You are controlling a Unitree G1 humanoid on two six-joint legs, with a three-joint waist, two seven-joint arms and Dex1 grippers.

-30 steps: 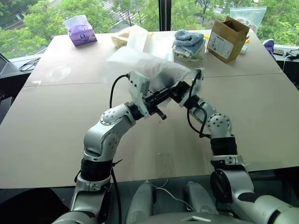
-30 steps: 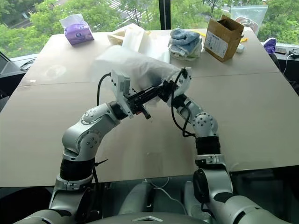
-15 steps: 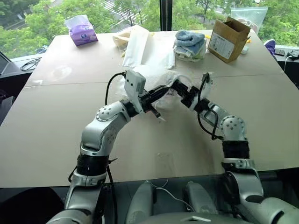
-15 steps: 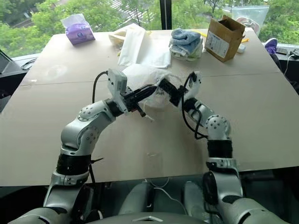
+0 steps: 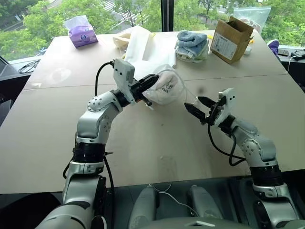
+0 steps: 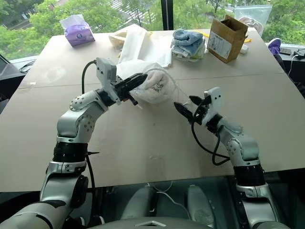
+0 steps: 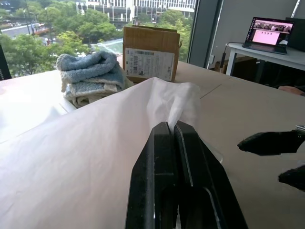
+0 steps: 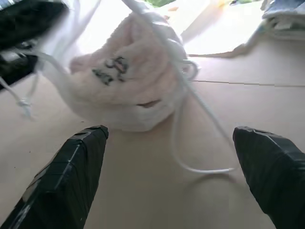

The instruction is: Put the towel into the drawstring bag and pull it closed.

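Observation:
The drawstring bag (image 5: 167, 88) is a thin white pouch, bunched into a rounded bulge near the table's middle. The fluffy cream towel (image 8: 128, 95) shows through its fabric, with a dark print on it. My left gripper (image 5: 152, 79) is shut on the bag's gathered fabric, which in the left wrist view is pinched between the black fingers (image 7: 164, 143). My right gripper (image 5: 192, 102) stands open just right of the bag, holding nothing. A loose white cord (image 8: 204, 170) trails from the bag onto the table between the right fingers (image 8: 71, 162).
Along the far edge lie a purple tissue pack (image 5: 83, 31), flat white and cream bags (image 5: 142, 43), folded blue and white towels (image 5: 192, 45), a cardboard box (image 5: 232, 38) and a clear plastic bag (image 5: 252, 14). The wide beige table (image 5: 143, 152) reaches my body.
My right gripper has opened, let go of the bag and swung right and down. The left gripper drew the bag left; it went from spread and lifted to a bunched bulge.

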